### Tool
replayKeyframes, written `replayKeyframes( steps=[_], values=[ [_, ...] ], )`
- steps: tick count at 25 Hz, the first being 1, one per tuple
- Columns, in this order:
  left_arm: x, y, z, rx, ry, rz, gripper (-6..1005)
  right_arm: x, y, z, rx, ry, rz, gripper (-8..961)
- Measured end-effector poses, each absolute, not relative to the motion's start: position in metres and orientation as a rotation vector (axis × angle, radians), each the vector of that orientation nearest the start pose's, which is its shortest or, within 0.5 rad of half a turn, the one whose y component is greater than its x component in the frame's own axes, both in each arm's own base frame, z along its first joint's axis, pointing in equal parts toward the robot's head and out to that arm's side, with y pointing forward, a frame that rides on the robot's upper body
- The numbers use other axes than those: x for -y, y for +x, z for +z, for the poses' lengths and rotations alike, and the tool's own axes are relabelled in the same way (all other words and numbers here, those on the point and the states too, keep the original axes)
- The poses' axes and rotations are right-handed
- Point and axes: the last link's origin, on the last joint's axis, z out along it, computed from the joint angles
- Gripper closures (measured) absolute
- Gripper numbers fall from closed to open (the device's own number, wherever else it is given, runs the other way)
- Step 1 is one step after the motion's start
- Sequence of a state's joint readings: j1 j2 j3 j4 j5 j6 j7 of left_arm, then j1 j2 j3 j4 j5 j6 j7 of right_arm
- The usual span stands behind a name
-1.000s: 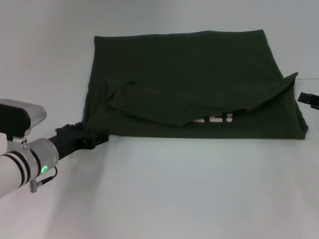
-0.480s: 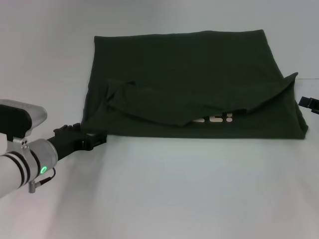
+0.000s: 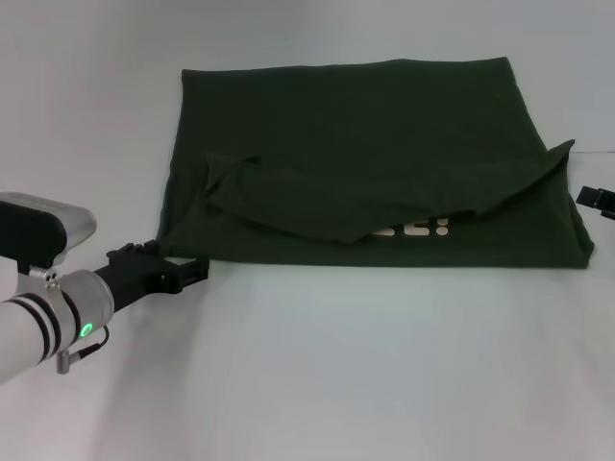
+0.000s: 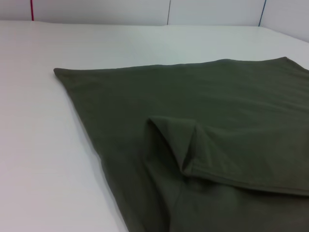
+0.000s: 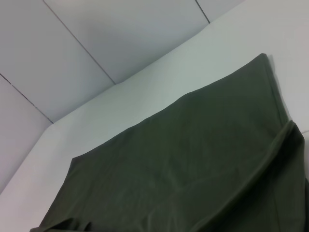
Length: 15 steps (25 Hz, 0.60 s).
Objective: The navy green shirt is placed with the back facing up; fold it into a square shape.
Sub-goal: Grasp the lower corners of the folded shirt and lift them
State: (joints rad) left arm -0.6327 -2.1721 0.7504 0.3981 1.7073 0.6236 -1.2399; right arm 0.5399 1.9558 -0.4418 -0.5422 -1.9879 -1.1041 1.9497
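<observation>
Meanwhile the navy green shirt lay unchanged on the white bench, partly folded, its flaps turned in over the near part. The left pincer had drawn back a little from the near left corner, holding nothing; it was spread wide. The right pincer had stayed near the right edge, so probably one fold was finished.
</observation>
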Motion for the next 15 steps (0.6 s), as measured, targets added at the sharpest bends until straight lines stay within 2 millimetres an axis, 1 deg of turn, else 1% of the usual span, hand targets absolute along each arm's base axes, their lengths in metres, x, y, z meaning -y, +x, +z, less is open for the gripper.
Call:
replayKeyframes(
  steps=[7, 15],
  values=[
    [-0.4005, -0.3025, -0.0494, 0.91, -2.054, -0.353, 117, -0.38, 0.3486, 0.0782, -1.452, -1.839, 0.766, 326],
    [-0.4007, -0.3055, -0.0501, 0.907, -2.044, -0.322, 116, -0.3801, 0.3494, 0.0778, -1.455, -1.834, 0.764, 325]
  ],
)
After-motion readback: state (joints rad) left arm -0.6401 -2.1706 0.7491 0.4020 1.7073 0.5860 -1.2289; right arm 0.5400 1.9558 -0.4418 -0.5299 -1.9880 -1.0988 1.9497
